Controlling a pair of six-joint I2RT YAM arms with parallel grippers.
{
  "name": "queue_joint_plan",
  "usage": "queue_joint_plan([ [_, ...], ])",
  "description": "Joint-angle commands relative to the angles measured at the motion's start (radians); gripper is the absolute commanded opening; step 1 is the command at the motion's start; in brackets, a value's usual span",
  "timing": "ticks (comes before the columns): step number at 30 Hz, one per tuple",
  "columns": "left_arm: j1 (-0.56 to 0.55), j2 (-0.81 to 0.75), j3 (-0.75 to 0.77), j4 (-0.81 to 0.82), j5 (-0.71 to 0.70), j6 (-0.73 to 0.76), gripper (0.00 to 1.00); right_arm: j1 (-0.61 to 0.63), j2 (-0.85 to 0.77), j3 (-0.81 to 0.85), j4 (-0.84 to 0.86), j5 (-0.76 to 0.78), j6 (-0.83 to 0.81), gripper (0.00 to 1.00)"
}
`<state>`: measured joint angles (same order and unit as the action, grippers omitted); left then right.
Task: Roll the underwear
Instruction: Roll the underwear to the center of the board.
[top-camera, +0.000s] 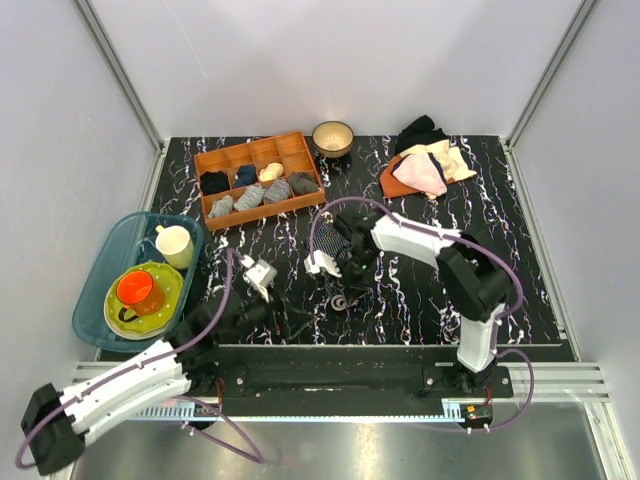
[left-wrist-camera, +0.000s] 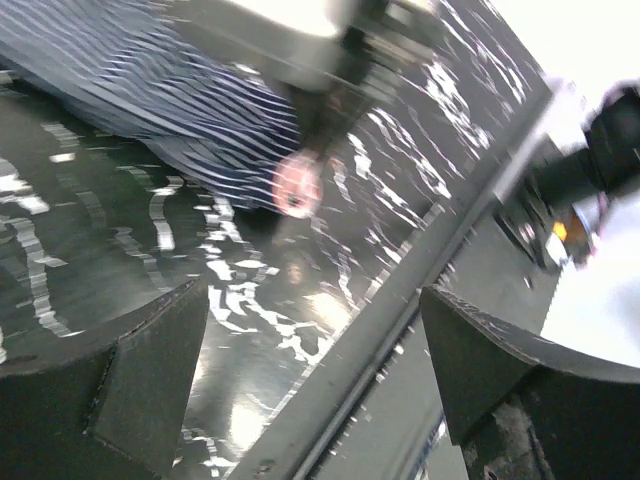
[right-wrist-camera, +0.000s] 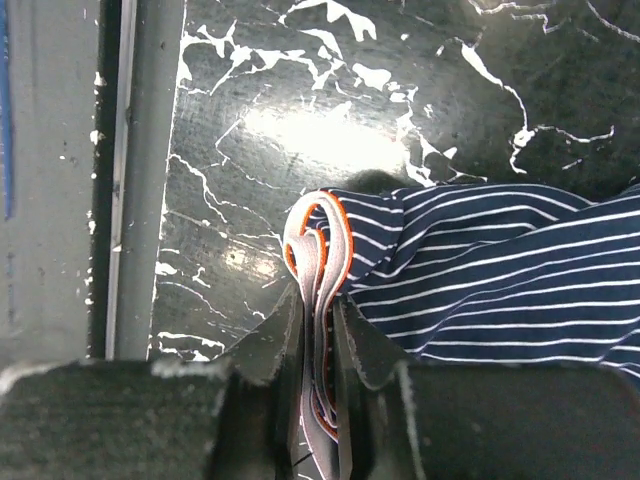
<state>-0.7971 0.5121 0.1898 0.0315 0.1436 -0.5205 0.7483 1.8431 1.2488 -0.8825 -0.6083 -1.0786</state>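
The underwear (right-wrist-camera: 500, 270) is navy cloth with pale pinstripes, bunched on the dark marbled table. My right gripper (right-wrist-camera: 318, 305) is shut on its folded grey waistband (right-wrist-camera: 318, 245), which has an orange-red edge and loops out past the fingertips. In the top view the right gripper (top-camera: 335, 268) is over the underwear (top-camera: 338, 242) at the table's middle. My left gripper (top-camera: 262, 272) sits just left of it, open and empty. In the left wrist view the left gripper (left-wrist-camera: 312, 295) spans bare table and the front rail. The blurred underwear (left-wrist-camera: 180, 90) lies ahead of it.
A wooden compartment tray (top-camera: 297, 143) with small cloth rolls stands at the back left. A bowl (top-camera: 332, 137) is beside it. A pile of pink, cream and black garments (top-camera: 425, 165) lies at the back right. A blue basin (top-camera: 110, 250) of dishes is at the left edge.
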Motion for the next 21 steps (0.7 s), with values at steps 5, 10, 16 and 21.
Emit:
queue_joint_plan([
  [5,-0.274,0.172,-0.007,0.274,-0.119,0.351,0.91,-0.059,0.257,0.228,-0.345,-0.163,-0.035,0.16],
  [10,-0.277,0.354,0.066,0.340,-0.111,0.510,0.92,-0.095,0.363,0.363,-0.470,-0.195,-0.076,0.17],
  [16,-0.278,0.584,0.174,0.387,-0.111,0.674,0.92,-0.115,0.450,0.461,-0.575,-0.234,-0.103,0.17],
  [21,-0.278,0.718,0.218,0.435,-0.104,0.752,0.91,-0.124,0.479,0.482,-0.610,-0.242,-0.113,0.17],
])
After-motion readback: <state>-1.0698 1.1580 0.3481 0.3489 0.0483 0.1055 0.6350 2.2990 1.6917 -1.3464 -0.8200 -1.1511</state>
